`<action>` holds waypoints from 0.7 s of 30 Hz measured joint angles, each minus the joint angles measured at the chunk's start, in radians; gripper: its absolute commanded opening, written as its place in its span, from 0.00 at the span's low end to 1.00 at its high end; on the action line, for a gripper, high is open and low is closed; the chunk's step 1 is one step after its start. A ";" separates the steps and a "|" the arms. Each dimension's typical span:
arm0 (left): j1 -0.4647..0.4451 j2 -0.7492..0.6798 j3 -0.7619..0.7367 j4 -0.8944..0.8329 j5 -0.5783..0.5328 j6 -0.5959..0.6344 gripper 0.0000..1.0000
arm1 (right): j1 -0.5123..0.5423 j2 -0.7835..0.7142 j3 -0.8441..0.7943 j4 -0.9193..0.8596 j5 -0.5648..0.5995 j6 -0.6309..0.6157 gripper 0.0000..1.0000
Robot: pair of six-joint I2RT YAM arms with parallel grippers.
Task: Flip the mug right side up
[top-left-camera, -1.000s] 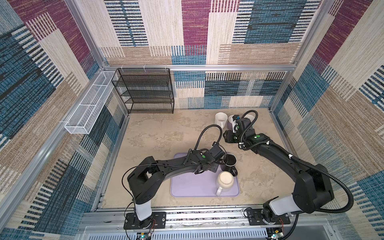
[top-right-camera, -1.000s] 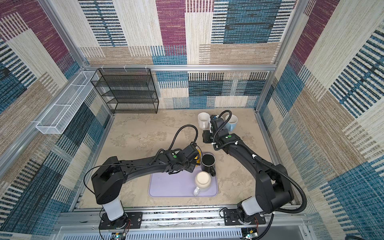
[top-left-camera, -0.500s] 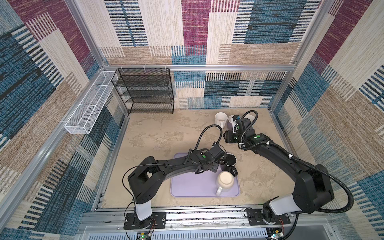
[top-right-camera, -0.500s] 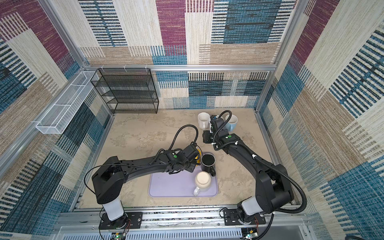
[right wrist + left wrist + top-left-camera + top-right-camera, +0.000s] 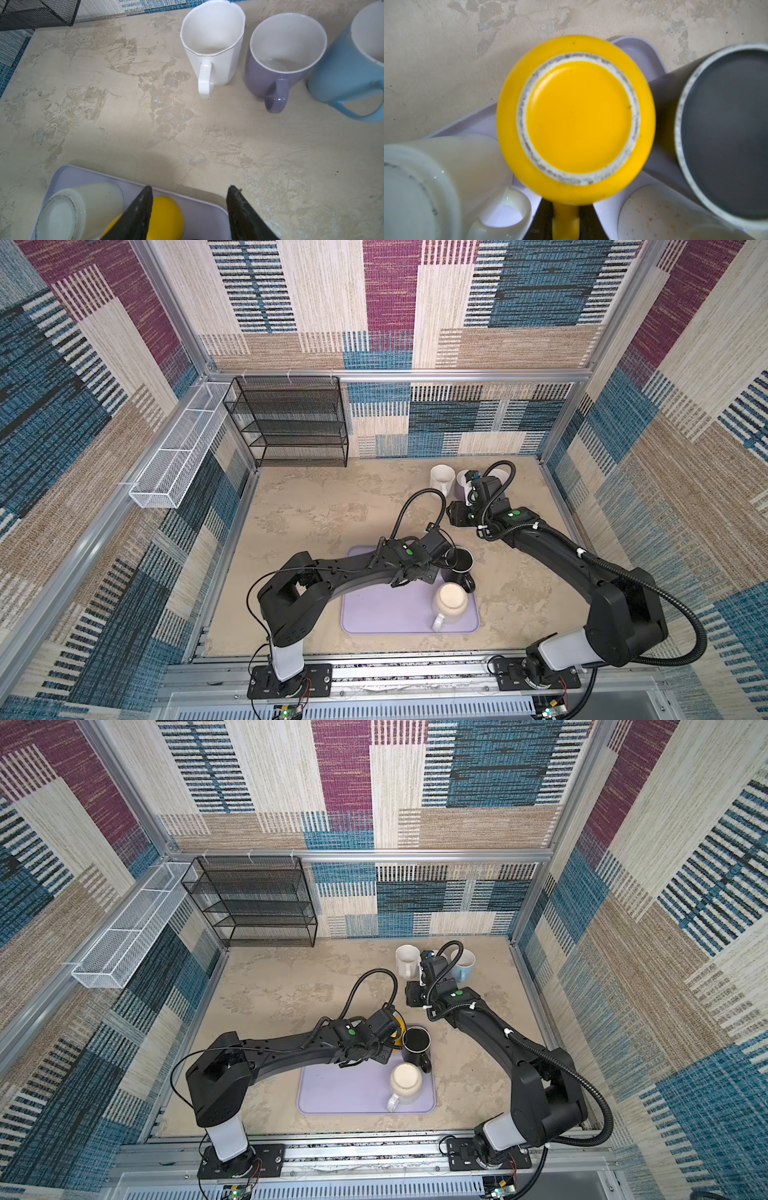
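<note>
The left gripper (image 5: 565, 220) is seen closed on the handle of the yellow mug (image 5: 577, 116), which is stood upside down, base up, on the lilac tray (image 5: 639, 52), with a cream mug (image 5: 446, 166) and a dark mug (image 5: 726, 135) just beside it. The right gripper (image 5: 190, 188) is held open and empty above the table (image 5: 124, 104).

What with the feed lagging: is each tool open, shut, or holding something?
Left tool: shut on the handle of the yellow mug.
Right tool: open, holding nothing.
</note>
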 measured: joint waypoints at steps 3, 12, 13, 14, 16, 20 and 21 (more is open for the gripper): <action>0.000 0.000 0.000 0.000 0.000 0.000 0.09 | 0.000 0.002 0.000 0.000 0.000 -0.001 0.60; 0.000 0.005 0.006 0.000 0.001 0.001 0.00 | 0.000 0.002 0.000 0.000 0.000 -0.007 0.59; 0.000 0.005 0.006 0.000 0.001 0.001 0.00 | 0.000 0.002 0.000 0.000 0.000 -0.008 0.60; 0.000 0.005 0.006 0.000 0.001 0.001 0.00 | 0.000 0.002 0.000 0.000 0.000 -0.008 0.59; 0.000 0.004 0.008 -0.002 0.003 0.002 0.00 | 0.000 0.002 0.000 0.000 0.000 -0.008 0.59; 0.000 -0.011 0.008 -0.022 0.010 0.003 0.00 | -0.001 0.001 0.000 0.000 0.002 -0.008 0.59; 0.000 -0.016 0.008 -0.028 0.011 0.005 0.00 | -0.001 0.000 0.000 0.000 0.004 -0.008 0.59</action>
